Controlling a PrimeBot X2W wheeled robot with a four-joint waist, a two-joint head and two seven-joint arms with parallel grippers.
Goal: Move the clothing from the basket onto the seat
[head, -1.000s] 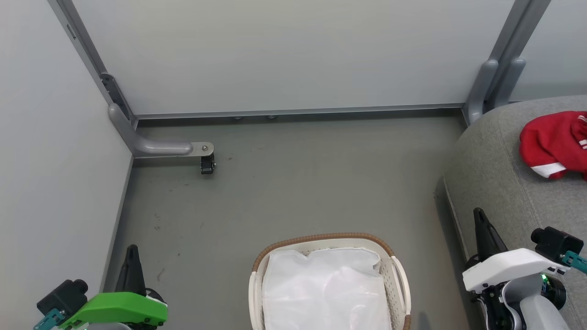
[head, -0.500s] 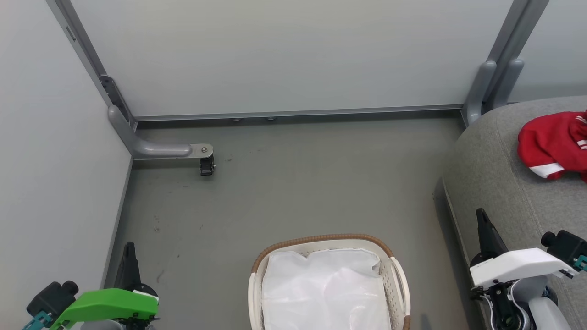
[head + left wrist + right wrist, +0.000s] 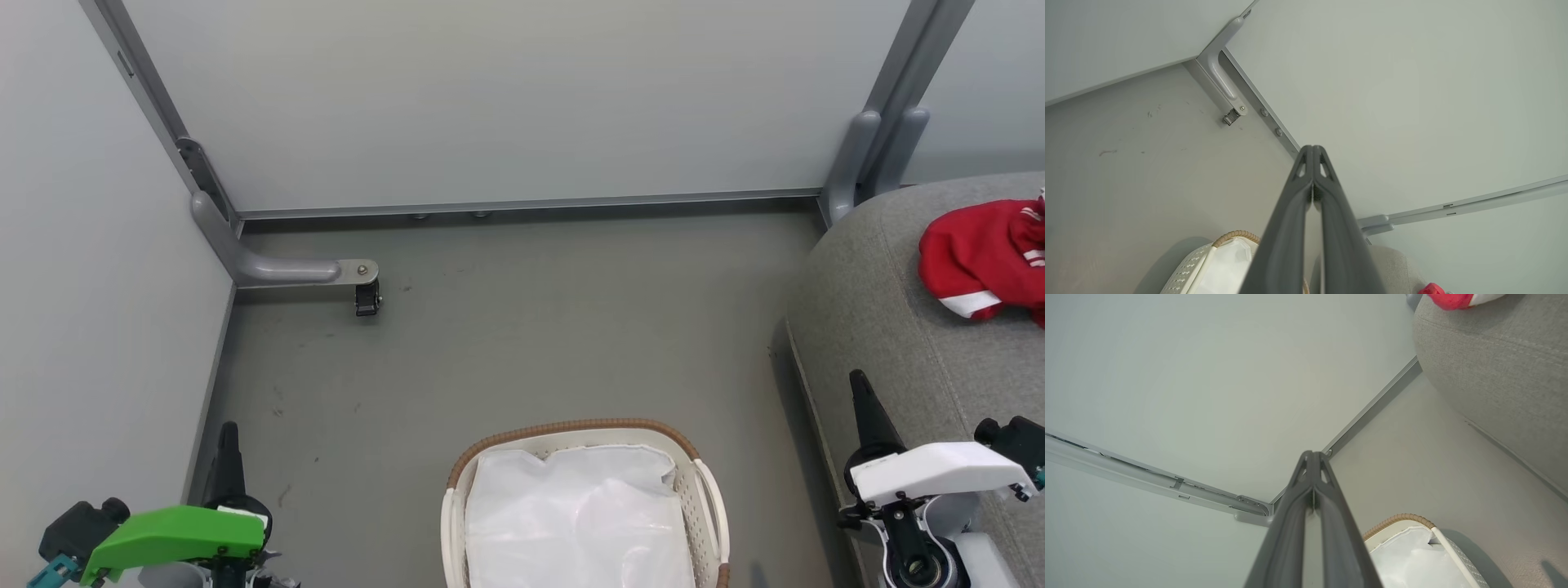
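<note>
Red clothing (image 3: 980,261) lying on the seat (image 3: 898,351), well apart from the basket (image 3: 571,428) topped by a glossy white sheet (image 3: 580,523). Left gripper (image 3: 229,429) and right gripper (image 3: 857,379) pressed together, empty, flanking the basket. Looks like the transfer is done; calls next for nothing more to be moved.

Grey floor (image 3: 522,327), scuffed. Pale wall panels (image 3: 506,98) at 12 and 9 o'clock. Caster (image 3: 367,299) at 10; grey post (image 3: 890,122) at 2.
</note>
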